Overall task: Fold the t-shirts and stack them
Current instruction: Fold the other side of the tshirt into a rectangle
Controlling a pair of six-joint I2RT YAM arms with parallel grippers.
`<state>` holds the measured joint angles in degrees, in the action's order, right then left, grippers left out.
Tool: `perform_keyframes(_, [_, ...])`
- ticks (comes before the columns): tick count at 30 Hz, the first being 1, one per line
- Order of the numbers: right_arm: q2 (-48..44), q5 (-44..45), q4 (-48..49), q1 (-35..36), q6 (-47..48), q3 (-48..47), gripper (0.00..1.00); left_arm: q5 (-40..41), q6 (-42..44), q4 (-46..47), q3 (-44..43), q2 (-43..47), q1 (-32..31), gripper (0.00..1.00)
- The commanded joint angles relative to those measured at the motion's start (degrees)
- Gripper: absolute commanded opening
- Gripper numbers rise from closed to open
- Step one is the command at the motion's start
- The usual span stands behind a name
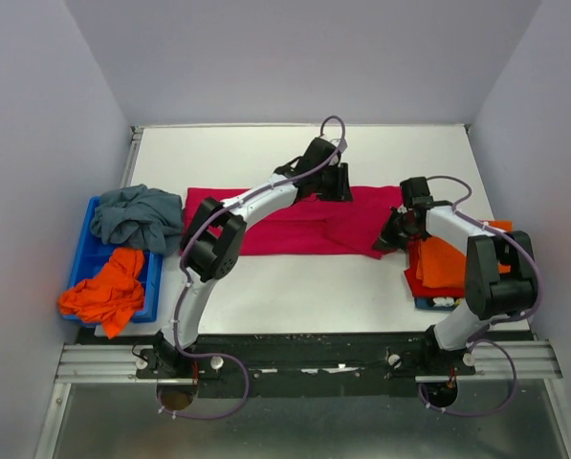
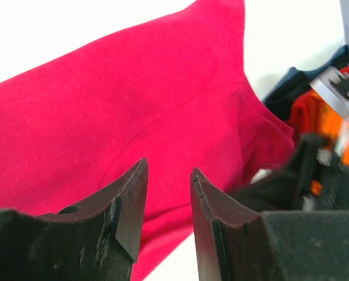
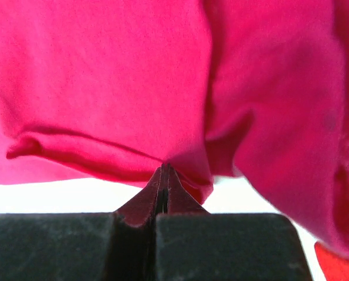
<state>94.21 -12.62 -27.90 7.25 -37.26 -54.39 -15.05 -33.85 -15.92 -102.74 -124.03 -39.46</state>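
A crimson-pink t-shirt (image 1: pixel 285 229) lies spread across the middle of the table. My left gripper (image 1: pixel 340 182) hovers over its far edge, open, and in the left wrist view the left gripper (image 2: pixel 168 167) has nothing between its fingers above the crimson-pink t-shirt (image 2: pixel 133 105). My right gripper (image 1: pixel 385 239) is at the shirt's right near corner. Seen from the right wrist, the right gripper (image 3: pixel 164 167) is shut, pinching a fold of the crimson-pink t-shirt (image 3: pixel 104 88) at its tips. A folded orange t-shirt (image 1: pixel 443 263) lies on a red one (image 1: pixel 414 284) at the right.
At the left a blue tray (image 1: pixel 79 251) holds a crumpled grey-blue t-shirt (image 1: pixel 137 215) and a crumpled orange t-shirt (image 1: pixel 108 292). White walls close in the table at the back and sides. The right arm's elbow stands over the folded stack.
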Motion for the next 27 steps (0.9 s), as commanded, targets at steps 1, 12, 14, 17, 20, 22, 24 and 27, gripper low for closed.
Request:
perform_keyframes(1, [-5.2, -5.2, -1.2, 1.6, -0.1, 4.2, 0.01, -2.3, -0.8, -2.2, -4.9, -8.0, 0.0, 0.45])
perform_keyframes(12, [-8.6, 3.7, -7.7, 2.2, 0.5, -3.3, 0.01, -3.7, -1.1, -0.8, -7.6, -12.8, 0.0, 0.45])
perform_keyframes(14, [-7.6, 4.6, -7.3, 2.2, 0.3, -4.4, 0.01, -3.7, -1.1, -0.8, -8.1, -13.3, 0.0, 0.45])
perform_keyframes(17, [-5.9, 5.5, -6.6, 2.2, -0.3, -5.3, 0.01, -3.8, -1.2, -0.8, -8.7, -13.8, -0.1, 0.45])
perform_keyframes(20, [-4.2, 8.5, -6.7, 2.1, -1.1, -5.8, 0.01, -3.9, -1.0, -1.2, -9.3, -14.0, 0.0, 0.45])
perform_keyframes(22, [-3.3, 10.4, -6.9, 1.7, -2.0, -6.4, 0.01, -4.2, -0.9, -1.8, -9.7, -13.7, 0.0, 0.45])
perform_keyframes(24, [-2.0, 11.8, -7.1, 1.3, -2.7, -7.1, 0.01, -4.3, -0.4, -1.7, -9.1, -12.3, -0.1, 0.45])
perform_keyframes(27, [-0.3, 14.0, -7.0, 1.1, -3.8, -8.9, 0.01, -3.0, 0.2, -1.0, -6.9, -8.3, 0.3, 0.45])
